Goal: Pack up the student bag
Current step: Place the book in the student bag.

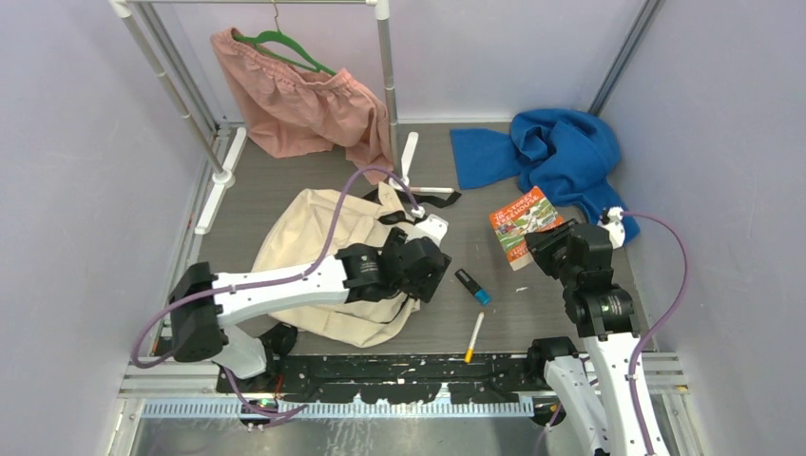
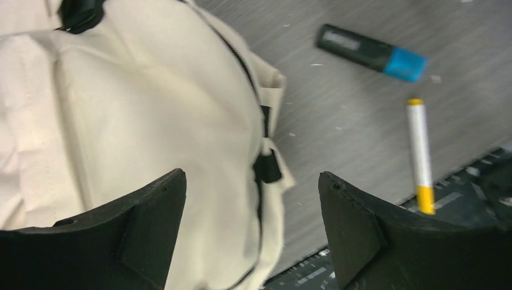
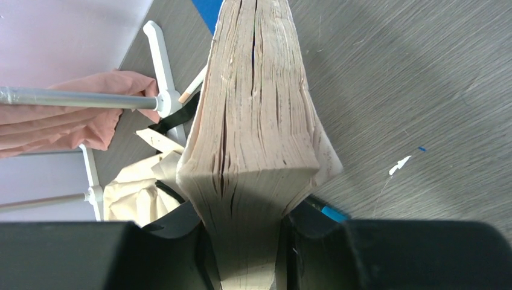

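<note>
Cream-beige fabric, the student bag [image 1: 297,237] lies slumped on the grey table [image 1: 532,309], at about nine o'clock from the table's centre in the overhead view. The left gripper [image 2: 250,181] hangs over the bag's three o'clock edge, jaws spread wide with nothing between them. The right gripper [image 3: 241,241] clamps a paperback book [image 3: 253,121] by its page edge, at three o'clock from the bag. A blue-capped highlighter [image 1: 472,286] and a yellow-tipped white pen [image 1: 473,337] lie between the arms, toward six o'clock.

Robot lab cell, plain lilac walls [image 1: 67,142], metal frame [image 1: 385,66], grey tabletop [image 1: 532,304]
</note>
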Tool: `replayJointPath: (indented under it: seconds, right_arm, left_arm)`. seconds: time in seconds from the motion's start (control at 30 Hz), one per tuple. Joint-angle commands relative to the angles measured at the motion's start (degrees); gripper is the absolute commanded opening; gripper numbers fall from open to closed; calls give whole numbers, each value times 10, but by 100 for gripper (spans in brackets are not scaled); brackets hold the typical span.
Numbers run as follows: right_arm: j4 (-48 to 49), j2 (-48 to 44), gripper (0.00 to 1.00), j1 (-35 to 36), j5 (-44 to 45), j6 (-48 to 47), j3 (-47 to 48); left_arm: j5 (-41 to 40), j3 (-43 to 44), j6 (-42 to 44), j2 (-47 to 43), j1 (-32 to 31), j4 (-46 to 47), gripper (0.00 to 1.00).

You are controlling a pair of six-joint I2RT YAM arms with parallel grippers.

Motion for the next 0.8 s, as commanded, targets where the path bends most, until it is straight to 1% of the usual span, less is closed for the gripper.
replayJointPath:
  seconds: [0.0,0.07,0.1,0.17,0.23,0.27,0.3,0.37,0.4,0.43,0.5,0.6,0.7,0.73,0.77]
  right_arm:
    - [57,-4,1,0,2,-16,41]
    - [56,-4,1,-1,-1,-14,40]
    - [55,-5,1,-1,-3,-12,40]
    - [55,-7,1,-1,-4,-9,40]
    - [56,-7,1,-1,-4,-6,39]
    - [55,-6,1,-1,-4,-6,40]
    - [54,-7,1,0,-4,-6,41]
    - [52,-7,1,-1,-6,-7,42]
    - [52,-7,1,-1,-9,-9,43]
    - [53,-5,1,-1,-14,-12,42]
    - [58,3,1,-1,-31,-15,40]
    - [81,21,1,-1,-94,-23,38]
    - [158,26,1,-1,-201,-40,28]
    - [195,22,1,0,-237,-37,21]
    - [230,20,1,0,-275,-29,14]
  left_arm:
    - [-94,12,21,45,8,-14,79]
    - [-120,20,14,74,7,-30,78]
    - [-125,24,13,87,8,-35,75]
    - [-121,29,13,115,7,-40,72]
    - [-121,33,5,128,8,-50,66]
    - [-131,37,-3,131,8,-59,60]
    - [-146,45,-11,132,8,-78,50]
    - [-182,71,-34,125,8,-138,28]
    - [-201,85,-39,116,8,-167,19]
    - [-215,99,-47,106,7,-192,13]
    - [-226,122,-36,79,8,-222,8]
    - [-204,142,-7,27,16,-235,6]
    - [-150,130,1,-38,52,-205,5]
    - [-118,118,1,-64,72,-186,2]
    - [-65,98,-1,-98,110,-165,0]
